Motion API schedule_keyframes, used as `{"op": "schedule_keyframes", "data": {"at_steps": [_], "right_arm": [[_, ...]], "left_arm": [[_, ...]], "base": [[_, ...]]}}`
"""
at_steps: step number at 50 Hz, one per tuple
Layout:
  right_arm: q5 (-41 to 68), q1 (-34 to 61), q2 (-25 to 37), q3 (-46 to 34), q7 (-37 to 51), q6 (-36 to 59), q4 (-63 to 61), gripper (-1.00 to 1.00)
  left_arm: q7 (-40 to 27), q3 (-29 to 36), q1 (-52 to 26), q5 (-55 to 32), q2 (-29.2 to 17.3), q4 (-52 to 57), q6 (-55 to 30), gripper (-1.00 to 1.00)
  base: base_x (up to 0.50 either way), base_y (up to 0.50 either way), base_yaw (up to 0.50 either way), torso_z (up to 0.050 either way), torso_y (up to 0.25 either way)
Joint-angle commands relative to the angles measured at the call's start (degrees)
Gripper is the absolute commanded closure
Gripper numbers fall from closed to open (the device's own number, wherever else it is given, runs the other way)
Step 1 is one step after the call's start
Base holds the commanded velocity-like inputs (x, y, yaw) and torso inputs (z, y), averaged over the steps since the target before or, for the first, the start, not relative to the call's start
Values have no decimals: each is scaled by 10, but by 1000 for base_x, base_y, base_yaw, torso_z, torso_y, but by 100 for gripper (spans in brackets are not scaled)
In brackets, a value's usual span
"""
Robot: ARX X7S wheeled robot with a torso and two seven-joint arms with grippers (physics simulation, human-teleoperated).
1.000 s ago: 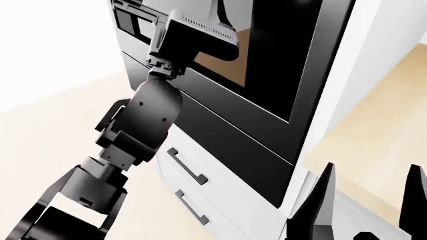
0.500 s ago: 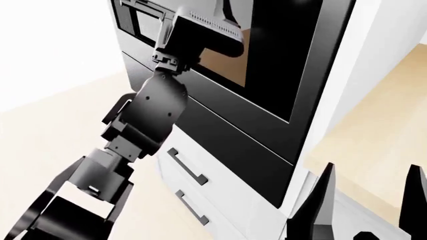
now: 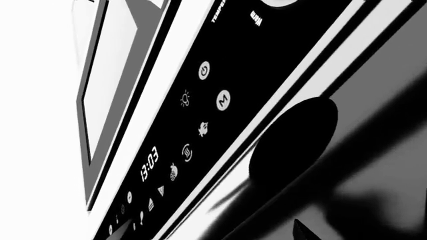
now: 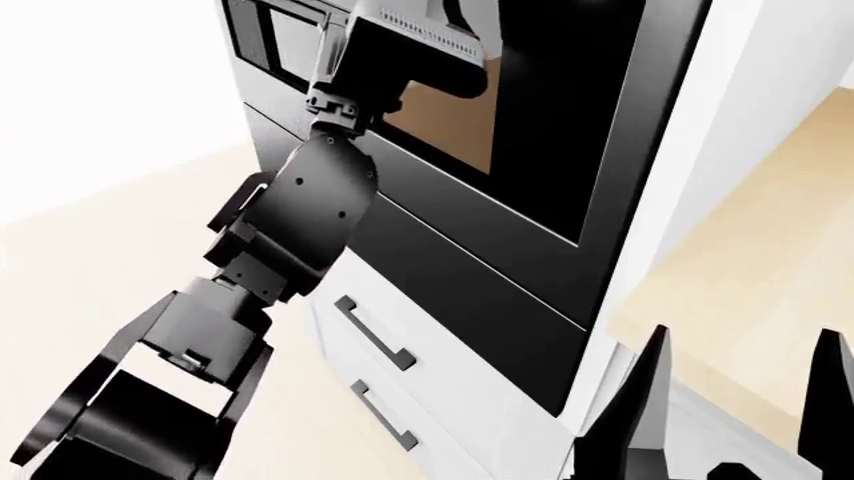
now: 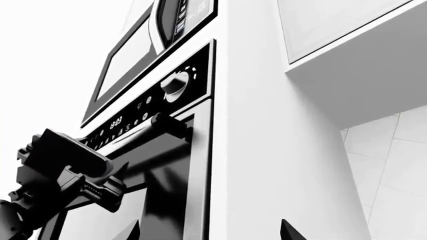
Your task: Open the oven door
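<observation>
The oven door (image 4: 547, 110) is a tall glossy black panel with a dark window, and it stands closed. Its dark bar handle (image 5: 143, 131) runs just below the control panel (image 3: 200, 105) with the clock and icons. My left arm (image 4: 300, 215) reaches up to that handle. My left gripper (image 3: 213, 231) is open, its fingertips (image 3: 301, 231) standing wide apart near the handle bar (image 3: 293, 142); whether they touch it I cannot tell. In the right wrist view my left gripper (image 5: 67, 167) sits at the handle's far end. My right gripper (image 4: 734, 400) hangs open and empty, low beside the cabinet.
A plain black panel (image 4: 454, 290) lies under the oven door, with two white drawers (image 4: 441, 400) below it bearing dark handles (image 4: 374, 345). A second appliance (image 5: 127, 60) sits above the control panel. A white cabinet side (image 5: 267, 125) flanks the oven. Light wooden countertop (image 4: 120, 230) lies beside it.
My left arm has climbed higher along the oven front, bringing the gripper nearer the top of the door. The right arm has not moved.
</observation>
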Motion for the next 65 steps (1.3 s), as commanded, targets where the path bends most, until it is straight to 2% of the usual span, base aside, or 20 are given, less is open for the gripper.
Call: {"op": "schedule_keyframes", "data": {"at_steps": [1,11,22,29,39,53,54,65], "right_arm": [[0,-1,1,0,1,-1,0,-100],[-1,-1,1,0,2,0,0,-100],[-2,-1,0,-1,3,-1,1,-100],[-3,-3,1,-1,4,-3,1,-100],[-3,-3,1,-1,5,-3,1,-100],[-4,-4,1,-1,6,-4,2,-100],[-4,-3,1,-1,6,-3,2,-100],[-2,-1,2,-2,6,-1,1,-100]], "left_arm": [[-9,7,-14,-3,2,-25,11,-100],[-25,32,-60,-22,28,-140,78,-100],[-80,220,-107,-182,29,-212,128,-100],[-96,302,-121,-259,29,-231,144,-100],[-101,351,-129,-309,29,-240,152,-100],[-102,388,-134,-335,29,-243,156,-100],[-101,389,-133,-337,29,-244,156,100],[-94,399,-135,-350,29,-245,154,100]], "base": [[0,0,0,0,0],[0,0,0,0,0],[0,0,0,0,0],[0,0,0,0,0],[0,0,0,0,0],[0,0,0,0,0],[0,0,0,0,0],[0,0,0,0,0]]}}
